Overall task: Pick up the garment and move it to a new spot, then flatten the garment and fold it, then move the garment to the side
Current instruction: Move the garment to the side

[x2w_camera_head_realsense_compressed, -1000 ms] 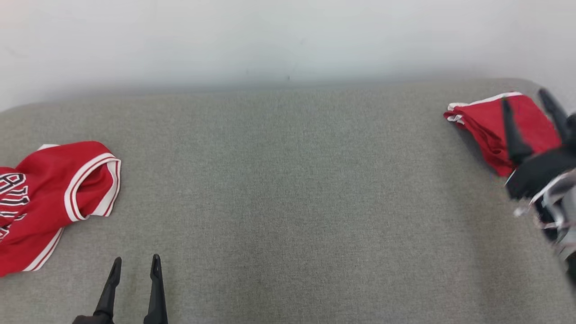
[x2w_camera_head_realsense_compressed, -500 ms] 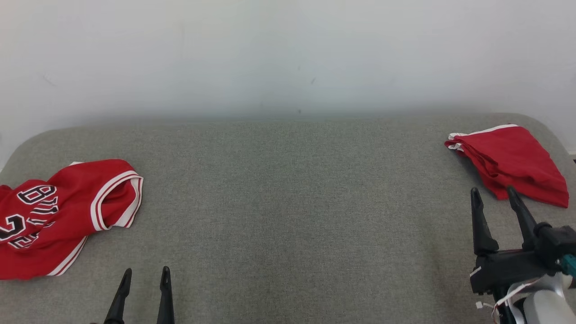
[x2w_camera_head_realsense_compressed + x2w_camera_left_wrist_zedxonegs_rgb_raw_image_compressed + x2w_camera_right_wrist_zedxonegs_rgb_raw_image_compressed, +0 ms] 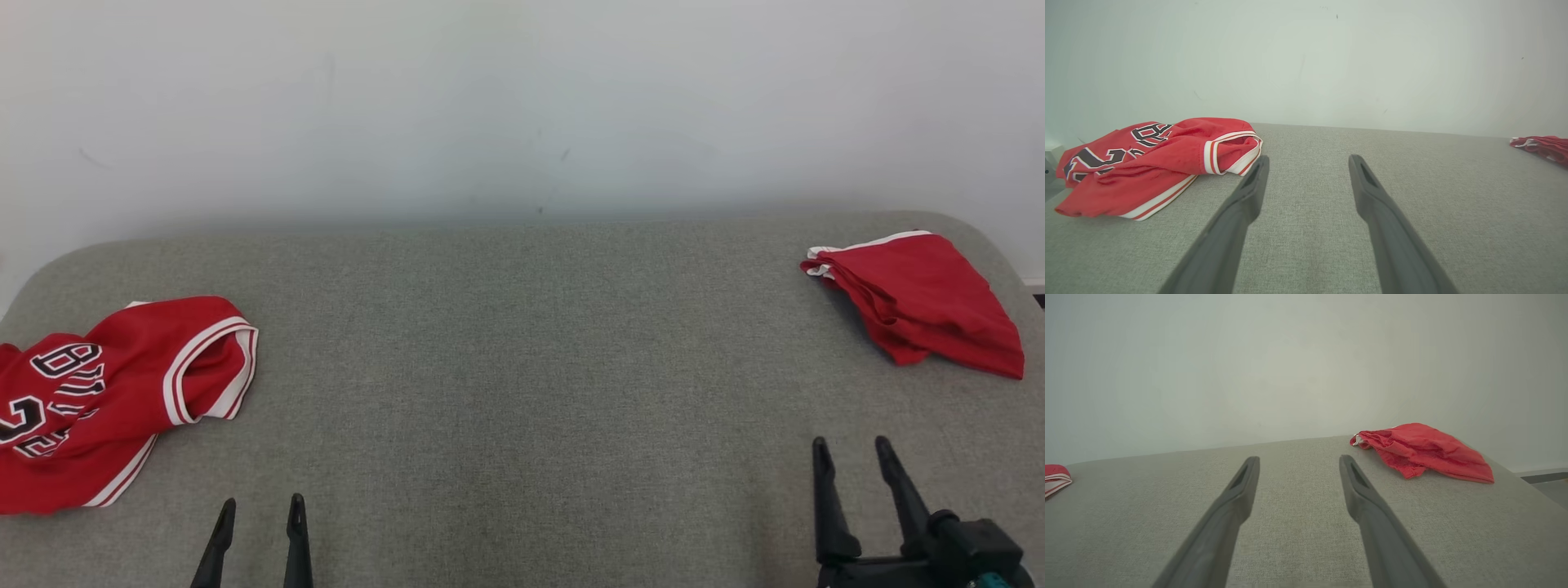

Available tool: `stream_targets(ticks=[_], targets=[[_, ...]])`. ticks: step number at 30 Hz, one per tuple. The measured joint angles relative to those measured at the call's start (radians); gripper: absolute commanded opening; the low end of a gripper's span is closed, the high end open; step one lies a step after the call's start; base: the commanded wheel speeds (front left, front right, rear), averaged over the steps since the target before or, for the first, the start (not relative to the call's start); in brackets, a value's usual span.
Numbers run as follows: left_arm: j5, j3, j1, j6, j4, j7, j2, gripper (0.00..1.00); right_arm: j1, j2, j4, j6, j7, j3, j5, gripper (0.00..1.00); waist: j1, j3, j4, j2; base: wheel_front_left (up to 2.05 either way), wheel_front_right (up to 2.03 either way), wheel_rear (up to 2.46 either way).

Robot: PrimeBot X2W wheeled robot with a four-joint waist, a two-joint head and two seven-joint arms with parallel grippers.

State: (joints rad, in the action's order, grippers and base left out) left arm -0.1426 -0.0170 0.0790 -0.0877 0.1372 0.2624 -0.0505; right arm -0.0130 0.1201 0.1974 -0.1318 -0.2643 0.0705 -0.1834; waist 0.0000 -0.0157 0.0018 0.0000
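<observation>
A folded red garment (image 3: pixel 922 302) with white trim lies at the far right of the grey padded surface (image 3: pixel 522 367); in the right wrist view the folded garment (image 3: pixel 1425 451) sits ahead and to the right. A crumpled red jersey (image 3: pixel 106 392) with black-and-white lettering lies at the left edge, and in the left wrist view the jersey (image 3: pixel 1147 163) is just left of the fingers. My right gripper (image 3: pixel 851 445) is open and empty, well short of the folded garment. My left gripper (image 3: pixel 262 502) is open and empty too, near the front edge, right of the jersey.
A plain pale wall (image 3: pixel 522 98) rises directly behind the surface. The surface's back corners are rounded, and its right edge drops away beyond the folded garment.
The right gripper has drawn back from over the folded garment toward the near edge, leaving it lying there. The head camera has shifted, showing more wall. The left gripper keeps its place.
</observation>
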Motion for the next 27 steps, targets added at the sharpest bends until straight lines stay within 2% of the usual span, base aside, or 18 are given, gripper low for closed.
stream_targets(ticks=[4, 11, 27], targets=[[0.000, -0.001, 0.000, 0.000, 0.008, 0.000, 0.000, 1.00, -0.027, -0.029, 0.002, 0.000, 0.000, -0.056, 0.001, 1.00, 0.0000, 0.000, -0.004, 0.0000, 0.00, 0.00, 0.00], [0.003, -0.007, 0.000, 0.000, 0.020, 0.000, 0.000, 1.00, -0.031, -0.046, 0.014, 0.000, 0.000, -0.087, 0.015, 1.00, 0.0000, -0.001, -0.004, 0.0001, 0.00, 0.00, 0.00], [0.010, -0.020, 0.000, 0.000, 0.028, 0.000, 0.000, 1.00, -0.035, -0.057, 0.020, 0.000, 0.000, -0.086, 0.023, 1.00, 0.0000, -0.003, 0.003, 0.0000, 0.00, 0.00, 0.00]])
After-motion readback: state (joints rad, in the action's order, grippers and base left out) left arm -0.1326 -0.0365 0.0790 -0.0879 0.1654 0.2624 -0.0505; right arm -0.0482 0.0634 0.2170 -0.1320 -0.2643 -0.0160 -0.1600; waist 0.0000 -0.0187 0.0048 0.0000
